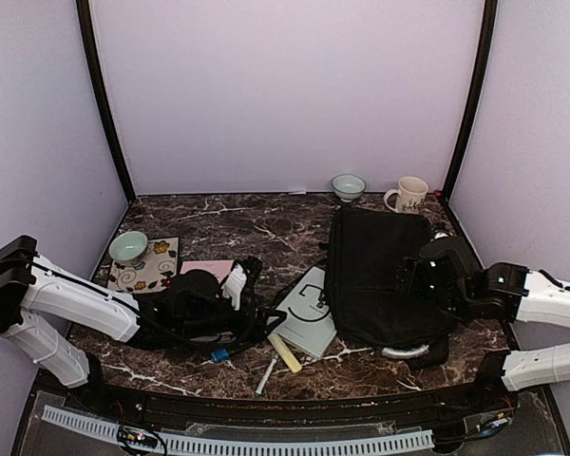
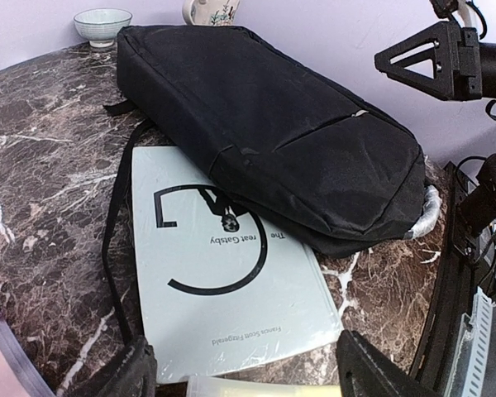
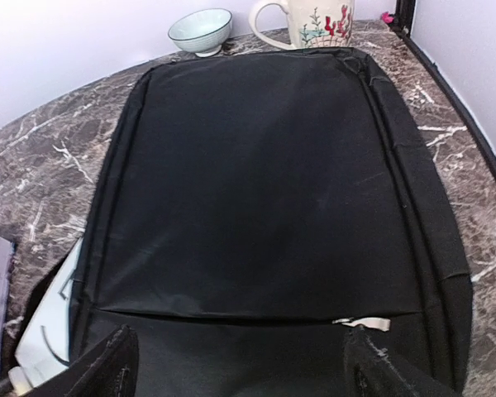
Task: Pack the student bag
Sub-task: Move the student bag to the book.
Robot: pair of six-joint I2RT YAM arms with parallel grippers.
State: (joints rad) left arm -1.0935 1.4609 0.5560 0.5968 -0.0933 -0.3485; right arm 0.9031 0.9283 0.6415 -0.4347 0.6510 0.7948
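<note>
Seemingly barely begun: the student bag (image 1: 385,275) lies flat on the tabletop (image 1: 228,223), book (image 1: 307,318) and pen (image 1: 266,376) outside it; left end effector (image 2: 248,376) and right end effector (image 3: 240,364) gape wide, empty.

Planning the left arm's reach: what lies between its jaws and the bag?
A pale book, its far corner under the bag, with the bag's black strap running along its edge. The left wrist view shows it.
</note>
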